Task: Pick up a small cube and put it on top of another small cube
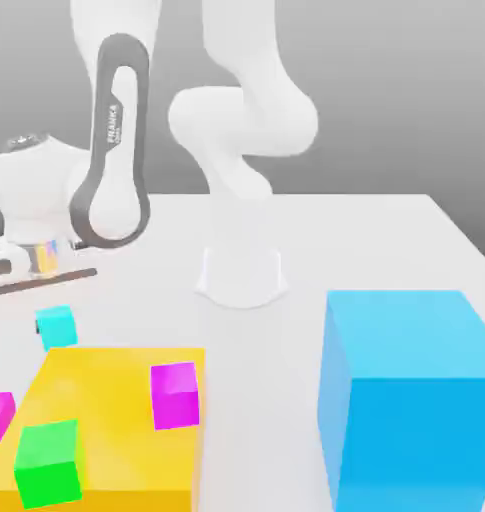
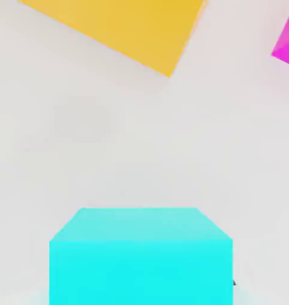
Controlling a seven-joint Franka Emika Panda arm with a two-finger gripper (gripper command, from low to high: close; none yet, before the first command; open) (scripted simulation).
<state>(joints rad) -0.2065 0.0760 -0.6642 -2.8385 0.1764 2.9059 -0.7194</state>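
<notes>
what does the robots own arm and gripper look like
The arm is glossy white with smooth, rounded segments. One link carries a dark grey, elongated loop-shaped trim with small white lettering reading FRANKA. The hand is white too, with a long, thin dark bar near it.

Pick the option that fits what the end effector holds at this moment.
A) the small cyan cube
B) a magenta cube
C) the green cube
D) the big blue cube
A: the small cyan cube sits right at the hand in the hand view, clear of the yellow block.

A cyan cube (image 2: 140, 271) sits apart from a yellow block (image 2: 143, 33).
</notes>
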